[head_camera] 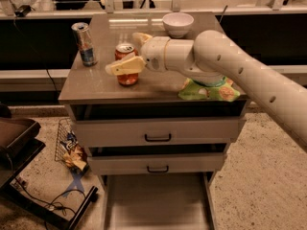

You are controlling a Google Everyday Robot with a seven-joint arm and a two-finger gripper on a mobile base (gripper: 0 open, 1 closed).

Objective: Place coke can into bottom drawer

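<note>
The red coke can point(127, 75) stands upright on the cabinet top point(96, 87), left of centre. My gripper point(122, 52) reaches in from the right at can height and is open. One pale finger point(125, 66) crosses the front of the can and the other finger point(141, 36) is behind it, so the can stands between them. I cannot tell whether either finger touches it. The bottom drawer point(156, 202) is pulled out below, with a bare grey floor and low side walls.
A tall blue-and-silver can point(85, 43) stands left of the coke can. A white bowl point(178, 24) sits at the back. A green chip bag point(204, 91) lies under my arm on the right. The two upper drawers point(157, 137) are closed. A wire basket with snack bags point(71, 147) and a dark stand point(19, 143) are on the floor left.
</note>
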